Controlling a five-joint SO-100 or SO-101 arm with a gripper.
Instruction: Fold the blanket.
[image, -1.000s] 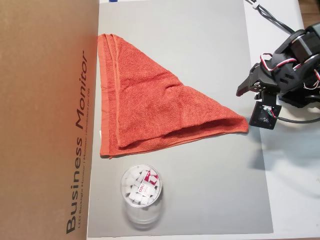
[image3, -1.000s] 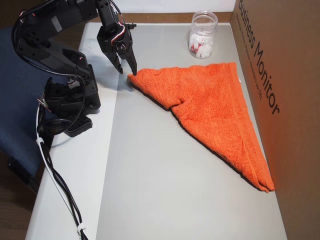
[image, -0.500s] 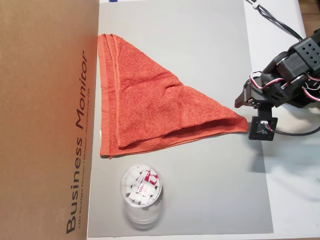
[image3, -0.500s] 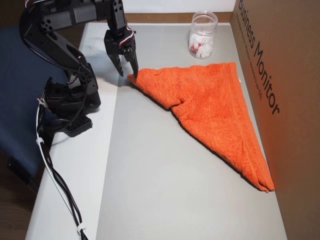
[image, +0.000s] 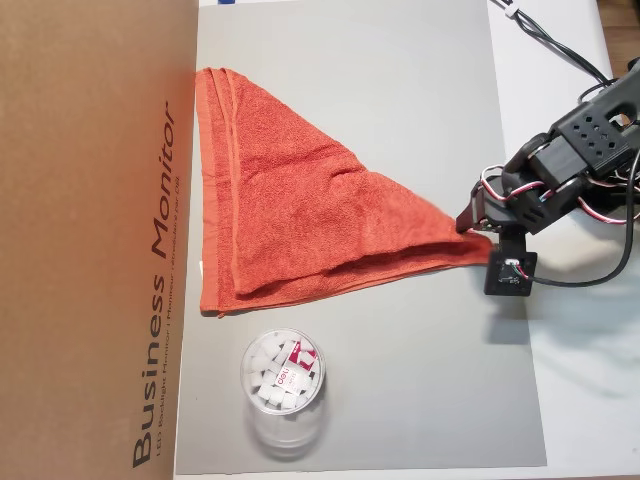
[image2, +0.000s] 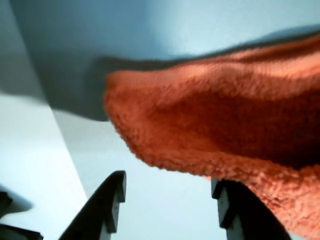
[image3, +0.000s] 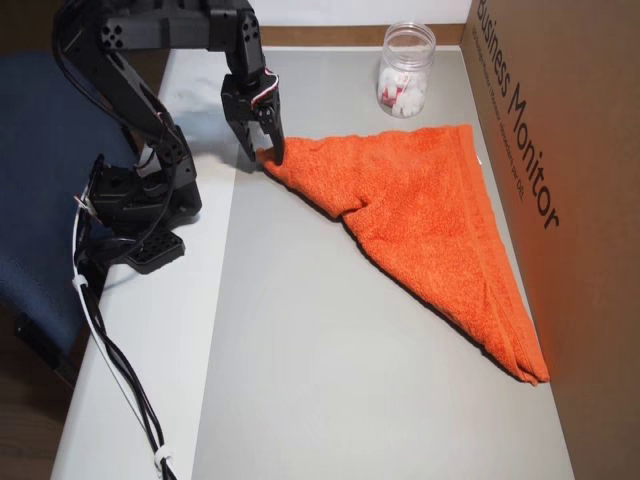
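Left to right in an overhead view: cardboard box (image: 95, 240) marked "Business Monitor" lies along the left edge of the grey mat (image: 400, 90), probably acting as a backstop for the cloth. The blanket (image: 290, 220) sits right against it, already folded once into a triangle: hemmed long edge runs along the box, layers stacked there, and the shape tapers to one point aimed right, toward the arm. Below it a clear plastic tub (image: 283, 385) of white pieces stands on the mat, well apart from the cloth and out of the fold path.

At the right, the gripper (image: 478, 232) is down at the triangle's tip. Wrist view settles the state: the two dark fingers (image2: 107, 207) are spread, with the fuzzy orange corner in front of and between them, not yet pinched. The corner's underside is in shadow, so it looks slightly raised off the mat.

The other overhead view agrees: gripper (image3: 268, 155) tips straddle the pointed end, arm base off the mat on the white table (image3: 140, 380).

Judgement: this is approach for a second fold. Next it needs to close on the tip and catch both layers, else only the top one lifts.
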